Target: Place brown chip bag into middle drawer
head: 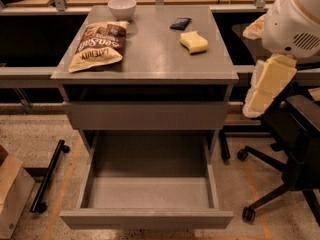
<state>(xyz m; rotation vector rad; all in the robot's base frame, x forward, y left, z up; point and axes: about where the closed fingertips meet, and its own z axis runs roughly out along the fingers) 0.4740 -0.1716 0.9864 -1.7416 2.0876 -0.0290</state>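
Ideally the gripper (264,90), mid-right and with a grip I cannot tell, takes the brown chip bag (97,46) at upper left by its crinkly edge, then lowers it into the open middle drawer (147,219).

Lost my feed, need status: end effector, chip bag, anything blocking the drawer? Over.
End effector at right, beside cabinet. Brown chip bag flat on top, left side, untouched. Middle drawer open, nothing seen inside.
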